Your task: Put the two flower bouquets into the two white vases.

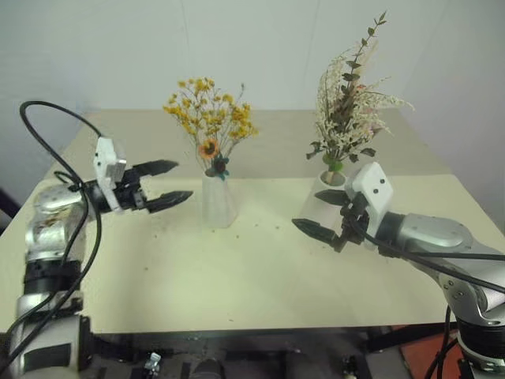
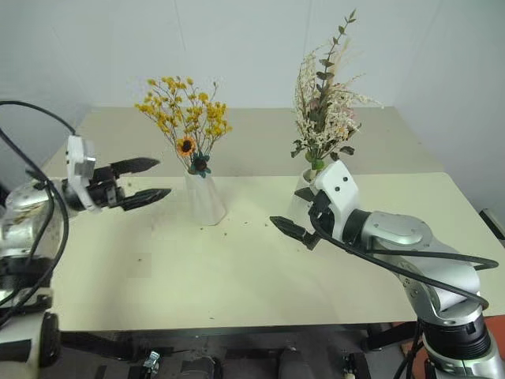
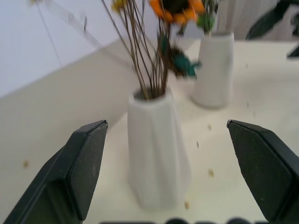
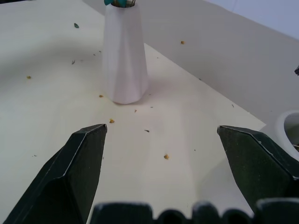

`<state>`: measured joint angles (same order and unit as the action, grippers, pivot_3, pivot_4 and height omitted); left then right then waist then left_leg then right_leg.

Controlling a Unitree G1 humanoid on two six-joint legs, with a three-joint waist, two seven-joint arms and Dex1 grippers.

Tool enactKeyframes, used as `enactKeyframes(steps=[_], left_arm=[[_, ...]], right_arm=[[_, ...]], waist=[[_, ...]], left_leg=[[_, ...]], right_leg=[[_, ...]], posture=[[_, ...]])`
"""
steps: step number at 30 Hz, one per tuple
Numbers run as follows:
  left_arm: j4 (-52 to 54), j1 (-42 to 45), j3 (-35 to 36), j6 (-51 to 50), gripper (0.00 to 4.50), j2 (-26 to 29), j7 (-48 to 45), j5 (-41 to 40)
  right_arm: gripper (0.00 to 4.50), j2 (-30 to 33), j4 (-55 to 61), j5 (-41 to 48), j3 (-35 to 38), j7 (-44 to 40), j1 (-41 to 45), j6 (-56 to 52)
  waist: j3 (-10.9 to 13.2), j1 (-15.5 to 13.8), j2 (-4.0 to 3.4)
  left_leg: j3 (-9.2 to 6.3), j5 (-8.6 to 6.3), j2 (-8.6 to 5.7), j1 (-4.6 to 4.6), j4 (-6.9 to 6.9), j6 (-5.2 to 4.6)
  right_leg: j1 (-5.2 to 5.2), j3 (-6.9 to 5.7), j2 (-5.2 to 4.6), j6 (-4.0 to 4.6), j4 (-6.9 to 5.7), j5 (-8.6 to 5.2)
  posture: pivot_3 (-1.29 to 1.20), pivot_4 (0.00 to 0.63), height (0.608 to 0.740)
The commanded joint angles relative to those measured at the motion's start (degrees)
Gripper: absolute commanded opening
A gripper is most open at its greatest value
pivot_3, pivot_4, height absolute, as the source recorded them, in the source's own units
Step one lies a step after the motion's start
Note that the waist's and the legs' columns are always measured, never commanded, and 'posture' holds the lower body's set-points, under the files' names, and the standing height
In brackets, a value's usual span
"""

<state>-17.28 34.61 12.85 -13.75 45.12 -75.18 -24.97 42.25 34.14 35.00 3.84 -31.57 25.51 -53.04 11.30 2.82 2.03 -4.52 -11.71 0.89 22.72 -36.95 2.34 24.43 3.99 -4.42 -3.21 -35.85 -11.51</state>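
Standing in the cone vase (image 1: 218, 201), the yellow bouquet (image 1: 209, 118) sits at 9 o'clock from the cream-pink bouquet (image 1: 347, 99) in the wide vase (image 1: 325, 197). Both tools, left (image 1: 169, 183) and right (image 1: 322, 213), are released, holding nothing above the table (image 1: 237, 276).

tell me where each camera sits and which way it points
Left and right eye views: on the head, looking forward and down over the table; both arms show, left gripper and right gripper open.
Left wrist view: looks between its fingers at the cone vase holding the yellow bouquet.
Right wrist view: looks along its fingers across the table.
Shared: the cone vase.
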Motion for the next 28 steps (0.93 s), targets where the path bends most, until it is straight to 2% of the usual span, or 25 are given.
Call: enactKeyframes(steps=[1, 7, 13, 20, 28], left_arm=[[8.41, -6.34, 6.01, -1.67, 4.48, 4.56, 1.55, -2.22], [18.86, -19.06, 15.79, -5.22, 4.48, 8.91, 2.9, -6.87], [20.77, -23.74, 20.19, -5.96, 4.48, 10.65, 4.85, -7.61], [20.17, -22.69, 19.16, -5.46, 4.48, 11.09, 5.59, -7.71], [16.34, -20.84, 18.72, -3.77, 4.48, 12.81, 3.39, -7.2]], right_arm=[[4.5, 4.3, -0.44, 0.19, 7.89, -3.36, -2.66, 2.52], [4.5, 14.68, -6.22, -0.14, 20.58, -15.61, -12.32, 7.11], [4.5, 21.1, -13.19, -3.27, 26.86, -22.49, -17.95, 11.9], [4.5, 21.91, -15.72, -5.25, 31.43, -23.33, -19.56, 14.29], [4.5, 20.47, -11.62, -3.69, 34.19, -23.98, -22.99, 13.06]], waist=[[0.0, -0.25, 0.0], [0.0, -0.94, -0.01], [0.0, -0.53, -0.01], [0.0, -0.25, -0.01], [0.0, -0.3, -0.01]], left_leg=[[0.0, 0.0, 0.01, 0.03, 0.0, 0.0], [0.01, -0.01, 0.01, 0.06, 0.0, -0.01], [0.1, -0.01, 0.08, -0.32, 0.01, -0.01], [0.16, -0.02, 0.08, -0.29, 0.05, 0.0], [0.16, -0.02, 0.07, -0.28, 0.06, 0.0]], right_leg=[[0.01, 0.0, 0.0, -0.07, 0.03, -0.04], [-0.01, -0.03, -0.03, -0.18, 0.13, -0.12], [-0.24, 0.0, 0.0, -0.25, 0.03, -0.32], [-0.19, 0.04, 0.01, -0.26, 0.01, -0.33], [-0.18, 0.04, 0.0, -0.26, 0.01, -0.35]], posture=[[0.0, 0.15, 0.74], [0.0, 0.15, 0.74], [0.0, 0.15, 0.74], [0.0, 0.15, 0.74], [0.0, 0.15, 0.74]])
